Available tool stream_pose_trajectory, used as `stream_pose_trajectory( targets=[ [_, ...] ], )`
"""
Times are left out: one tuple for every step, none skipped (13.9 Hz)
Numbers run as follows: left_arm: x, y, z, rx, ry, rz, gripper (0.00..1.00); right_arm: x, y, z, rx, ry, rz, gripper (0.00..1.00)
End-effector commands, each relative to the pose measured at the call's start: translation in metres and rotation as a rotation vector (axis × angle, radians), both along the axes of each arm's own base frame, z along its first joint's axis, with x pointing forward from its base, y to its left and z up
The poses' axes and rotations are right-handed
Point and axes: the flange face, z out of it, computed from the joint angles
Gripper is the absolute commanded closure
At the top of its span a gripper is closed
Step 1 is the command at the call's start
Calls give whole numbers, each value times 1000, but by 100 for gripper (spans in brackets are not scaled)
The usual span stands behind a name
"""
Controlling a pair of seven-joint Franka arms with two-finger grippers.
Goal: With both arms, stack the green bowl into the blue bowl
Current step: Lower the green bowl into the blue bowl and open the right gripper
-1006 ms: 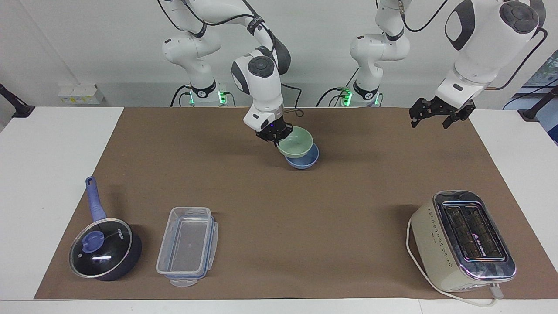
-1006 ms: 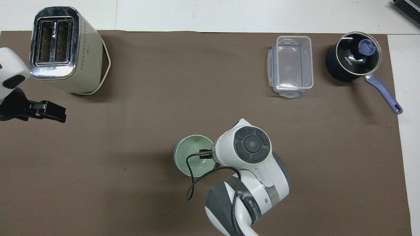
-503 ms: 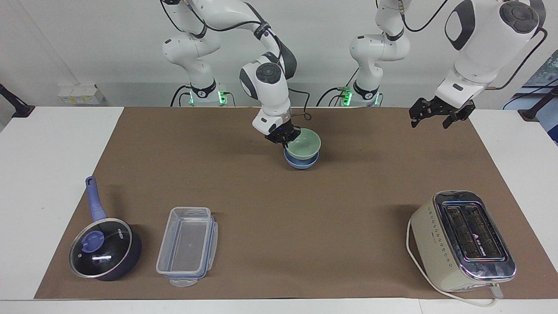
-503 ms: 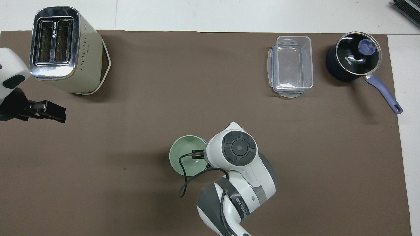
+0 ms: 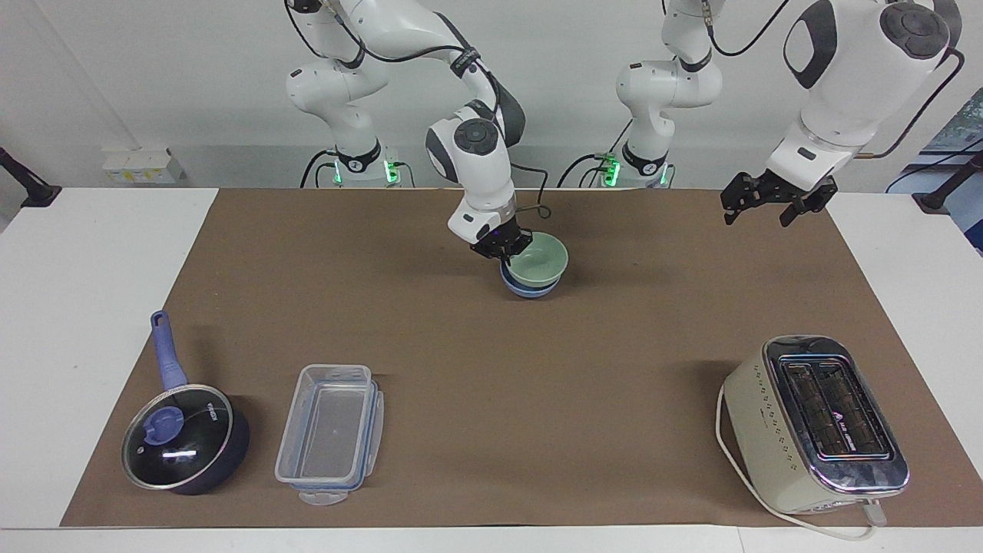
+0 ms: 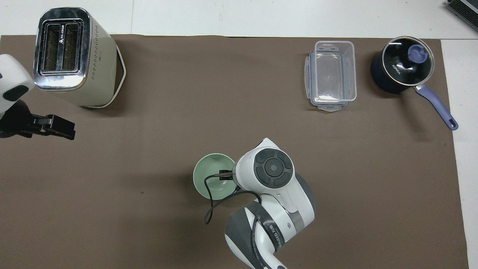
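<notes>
Bright, even light falls from above. Soft short shadows lie on the brown mat [image 5: 491, 384] beside the toaster [image 5: 814, 422], the saucepan [image 5: 184, 438] and the clear container [image 5: 330, 434]. Small white glints sit on the saucepan's glass lid [image 6: 407, 60] and the toaster's chrome top [image 6: 61, 48]. Both views are sharp edge to edge, with no visible blur or bending.

Wide bare brown mat [image 5: 491, 384] across the middle. Blocking the robots' edge at centre: green bowl [image 5: 540, 263] nested in blue bowl [image 5: 528, 289], right gripper [image 5: 503, 247] clamped on the rim. Toaster [image 5: 814, 422] walling off the left arm's end; plastic container [image 5: 330, 434] and lidded saucepan [image 5: 184, 438] crowding the right arm's end. Left gripper [image 5: 772, 203] hanging spread over open mat.
</notes>
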Motion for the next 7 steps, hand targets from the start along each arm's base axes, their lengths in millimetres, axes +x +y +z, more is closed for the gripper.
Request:
stream_pose_trajectory(
  targets=[
    [0,1,3,18,6,-1,0,4,-7,12,9,-6,-25,94],
    [-1,1,3,18,6,-1,0,3,-7,12,6,-2,-25,85],
    [0,1,3,18,5,-1,0,4,-8,12,7,-3,-26,79],
    [0,1,3,18,6,-1,0,4,-9,14,7,-4,-27,66],
    [0,1,3,18,5,-1,0,4,-10,18,11,-10,-27,58],
    [0,1,3,18,6,-1,0,4,-11,21,13,-13,-29,55],
    [0,1,3,18,6,-1,0,6,-14,27,15,-17,-35,52]
  ],
)
